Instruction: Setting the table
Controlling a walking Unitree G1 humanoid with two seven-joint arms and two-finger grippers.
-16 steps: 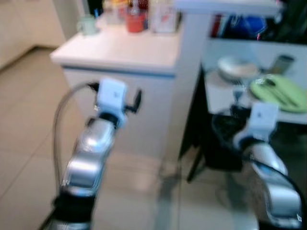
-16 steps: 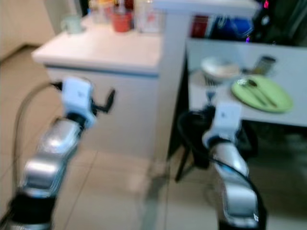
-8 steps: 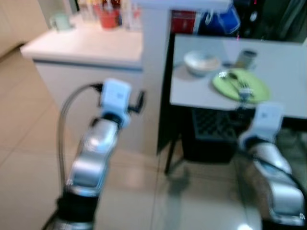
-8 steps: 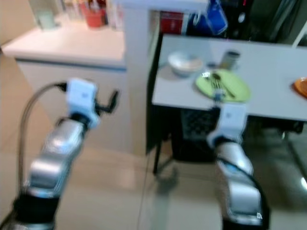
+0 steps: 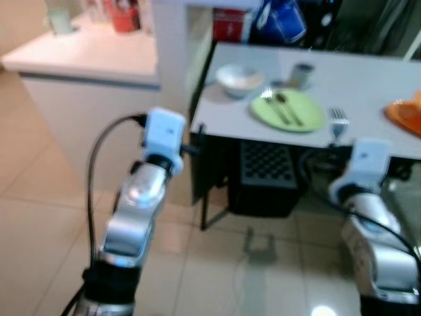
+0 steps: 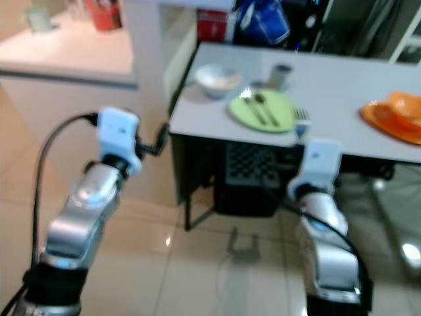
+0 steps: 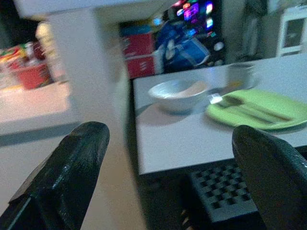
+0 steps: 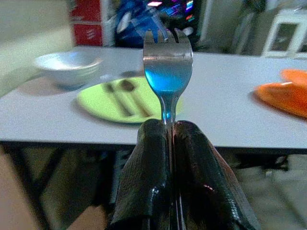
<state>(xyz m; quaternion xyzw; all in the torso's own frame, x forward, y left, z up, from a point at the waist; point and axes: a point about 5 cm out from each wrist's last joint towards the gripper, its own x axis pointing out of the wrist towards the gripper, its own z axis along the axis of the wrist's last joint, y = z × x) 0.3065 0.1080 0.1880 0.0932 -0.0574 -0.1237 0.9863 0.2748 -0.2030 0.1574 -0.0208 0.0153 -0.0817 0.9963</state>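
Fork held upright in the right gripper, both black fingers pinched tight on its handle, tines up, centre of the right wrist view. In the left eye view the fork head shows at right of centre, just above the white wrist block of the right arm, in front of the table's near edge.

Grey table fills the upper right of the head views. On it: green plate near the front edge, with a fork and a spoon lying on it. White bowl just left of the plate, a small cup behind the plate. Orange dish at the far right edge, well apart from the plate.

Left gripper wide open, fingers far apart at the lower corners of the left wrist view, holding nothing; it faces the table's left end. Left arm sits left of centre, raised, cable looping off its wrist.

Black crate under the table. White counter at upper left with a red container and a pale cup. Blue bag behind the table at top centre. Beige tile floor below. Head views slightly blurred.
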